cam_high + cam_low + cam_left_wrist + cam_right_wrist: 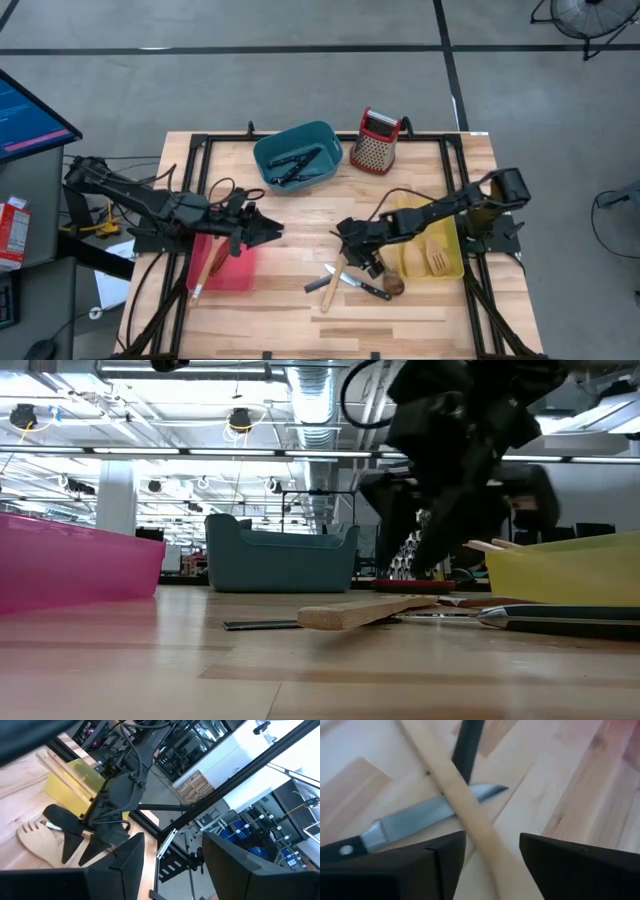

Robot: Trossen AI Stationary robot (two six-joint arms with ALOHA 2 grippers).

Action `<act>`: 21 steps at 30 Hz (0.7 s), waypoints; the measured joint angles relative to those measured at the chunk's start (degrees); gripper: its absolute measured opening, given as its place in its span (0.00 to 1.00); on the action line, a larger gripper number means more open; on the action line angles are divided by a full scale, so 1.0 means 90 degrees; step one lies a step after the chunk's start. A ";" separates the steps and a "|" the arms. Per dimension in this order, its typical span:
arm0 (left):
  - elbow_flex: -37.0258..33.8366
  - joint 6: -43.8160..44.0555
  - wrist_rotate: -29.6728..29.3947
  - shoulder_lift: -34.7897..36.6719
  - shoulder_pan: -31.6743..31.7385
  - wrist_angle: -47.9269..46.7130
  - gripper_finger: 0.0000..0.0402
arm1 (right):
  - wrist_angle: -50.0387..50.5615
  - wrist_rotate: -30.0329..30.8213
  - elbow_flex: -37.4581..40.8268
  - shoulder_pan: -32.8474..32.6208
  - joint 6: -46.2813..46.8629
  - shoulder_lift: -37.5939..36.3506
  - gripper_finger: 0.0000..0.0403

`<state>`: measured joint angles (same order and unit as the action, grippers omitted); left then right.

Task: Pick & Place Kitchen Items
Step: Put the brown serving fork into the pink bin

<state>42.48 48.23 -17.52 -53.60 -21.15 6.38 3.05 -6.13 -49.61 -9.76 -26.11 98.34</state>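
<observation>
**Right gripper low over the crossed utensils**

Right gripper [490, 865] of mine hangs low over the middle of the table, fingers [580, 870] spread apart with nothing between them but the pale wooden handle [465, 815] passing under the gap; I grip nothing. My left gripper [268, 232] waits at the table's left, above the inner edge of the red bin [235, 272], its fingers [127, 862] standing open and empty too.

Largest first: the wooden table [300, 320] carries three bins. A teal bin [298, 155] sits at the far middle with dark utensils inside, and a yellow bin [445, 262] at the right holds pale wooden utensils [435, 258]. That red bin at the left has a wooden utensil [203, 272] leaning out over its near edge. A red-topped grater [376, 143] stands beside the teal bin.

Below my right gripper lie the loose pieces: a pale wooden fork [333, 285], a black-handled knife [415, 822] whose blade the fork's handle crosses, and a dark wooden spoon [393, 286] just beside the yellow bin's near left corner.
</observation>
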 joint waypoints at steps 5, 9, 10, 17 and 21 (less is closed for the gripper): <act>-0.0017 0.0000 0.0000 0.0000 0.0000 -0.0004 0.45 | -0.0018 0.0017 -0.0414 0.0068 -0.0262 0.0360 0.61; -0.0017 0.0000 0.0000 0.0000 0.0000 -0.0018 0.45 | 0.0313 0.0002 -0.0775 0.0046 -0.0334 0.0626 0.65; -0.0017 0.0000 0.0000 0.0000 0.0000 -0.0019 0.45 | 0.0483 0.0000 -0.0871 0.0044 -0.0335 0.0694 0.65; -0.0017 0.0000 0.0002 0.0000 0.0000 -0.0056 0.45 | 0.1448 0.0082 -0.1061 0.0053 -0.0580 0.0979 0.64; -0.0017 0.0002 0.0002 0.0000 0.0000 -0.0088 0.45 | 0.1427 0.0167 -0.1073 0.0095 -0.0600 0.1043 0.63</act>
<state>42.33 48.24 -17.50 -53.60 -21.15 5.59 15.90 -4.63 -59.27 -8.91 -31.51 107.73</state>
